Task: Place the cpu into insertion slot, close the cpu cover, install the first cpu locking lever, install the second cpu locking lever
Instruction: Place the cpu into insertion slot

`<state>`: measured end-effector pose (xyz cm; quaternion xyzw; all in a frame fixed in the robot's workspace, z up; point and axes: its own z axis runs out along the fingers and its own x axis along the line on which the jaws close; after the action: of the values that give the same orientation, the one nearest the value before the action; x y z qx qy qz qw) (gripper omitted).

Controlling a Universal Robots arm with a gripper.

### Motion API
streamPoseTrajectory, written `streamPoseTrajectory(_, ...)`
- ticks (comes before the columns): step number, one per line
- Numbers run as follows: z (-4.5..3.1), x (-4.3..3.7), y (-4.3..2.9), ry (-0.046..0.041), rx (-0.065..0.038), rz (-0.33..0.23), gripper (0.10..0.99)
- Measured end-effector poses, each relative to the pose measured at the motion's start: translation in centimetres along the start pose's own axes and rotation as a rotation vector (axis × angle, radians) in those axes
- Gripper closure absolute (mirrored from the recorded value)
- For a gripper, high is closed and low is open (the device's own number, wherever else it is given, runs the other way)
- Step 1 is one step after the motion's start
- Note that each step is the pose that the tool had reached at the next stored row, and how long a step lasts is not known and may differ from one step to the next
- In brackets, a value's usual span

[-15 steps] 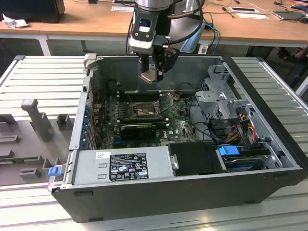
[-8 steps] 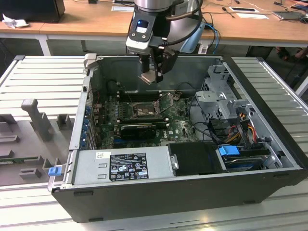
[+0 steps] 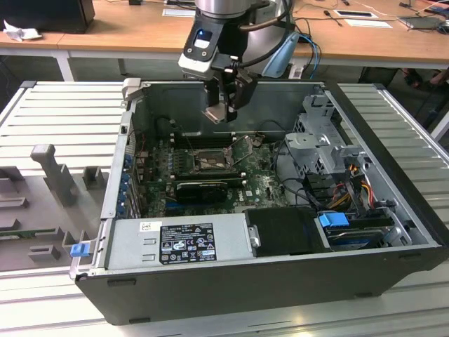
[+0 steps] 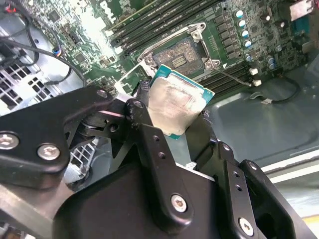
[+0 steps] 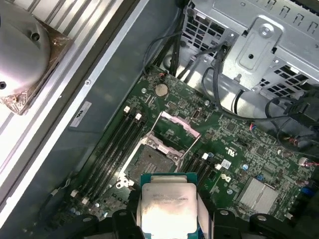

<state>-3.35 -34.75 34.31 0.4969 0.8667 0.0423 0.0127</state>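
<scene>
My gripper (image 3: pixel 223 112) hangs above the open computer case, shut on the cpu (image 3: pixel 215 114). The cpu is a flat square chip with a dull silver face and a green edge, held by two opposite sides between the black fingers in both wrist views (image 4: pixel 177 102) (image 5: pixel 167 206). It is tilted and well above the board. Below it lies the insertion slot (image 3: pixel 209 163) (image 4: pixel 179 57) (image 5: pixel 149 162), a square dark socket with a silver rim in the green board, with nothing in it. The cpu cover (image 5: pixel 178 125) stands swung up at the socket's right edge in the exterior view.
Long black memory slots (image 5: pixel 112 149) run beside the socket. A metal drive cage (image 3: pixel 326 140) with cables fills the case at the exterior view's right, and a power supply (image 3: pixel 186 242) sits along the front. A grey fixture tray (image 3: pixel 42 196) lies outside the case on the exterior view's left.
</scene>
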Motion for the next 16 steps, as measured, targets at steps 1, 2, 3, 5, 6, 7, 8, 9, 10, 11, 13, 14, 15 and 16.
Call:
streamPoseTrajectory(1, 0.02, 0.0, 0.0, -0.0019, 0.0, 0.023, 0.553)
streamPoseTrajectory(2, 0.03, 0.0, 0.0, -0.0034, -0.001, 0.04, 0.553)
streamPoseTrajectory(3, 0.04, 0.0, 0.0, -0.0045, -0.001, 0.053, 0.553)
streamPoseTrajectory(5, 0.08, 0.0, -0.01, -0.0077, -0.002, 0.089, 0.553)
streamPoseTrajectory(6, 0.09, 0.0, -0.01, -0.0087, -0.002, 0.101, 0.553)
streamPoseTrajectory(7, 0.12, 0.0, -0.01, -0.0105, -0.002, 0.123, 0.553)
streamPoseTrajectory(8, 0.15, 0.0, -0.01, -0.012, -0.003, 0.14, 0.553)
streamPoseTrajectory(9, 0.18, 0.0, -0.01, -0.0131, -0.003, 0.155, 0.553)
streamPoseTrajectory(10, 0.24, 0.0, -0.02, -0.0139, -0.003, 0.163, 0.553)
streamPoseTrajectory(11, 0.35, -0.01, -0.03, -0.0141, -0.003, 0.165, 0.553)
streamPoseTrajectory(13, 0.52, -0.01, -0.05, -0.014, -0.003, 0.166, 0.553)
streamPoseTrajectory(14, 0.64, -0.01, -0.07, -0.0141, -0.003, 0.166, 0.553)
streamPoseTrajectory(15, 0.76, -0.02, -0.08, -0.0141, -0.003, 0.166, 0.553)
streamPoseTrajectory(16, 0.82, -0.02, -0.09, -0.0141, -0.003, 0.166, 0.553)
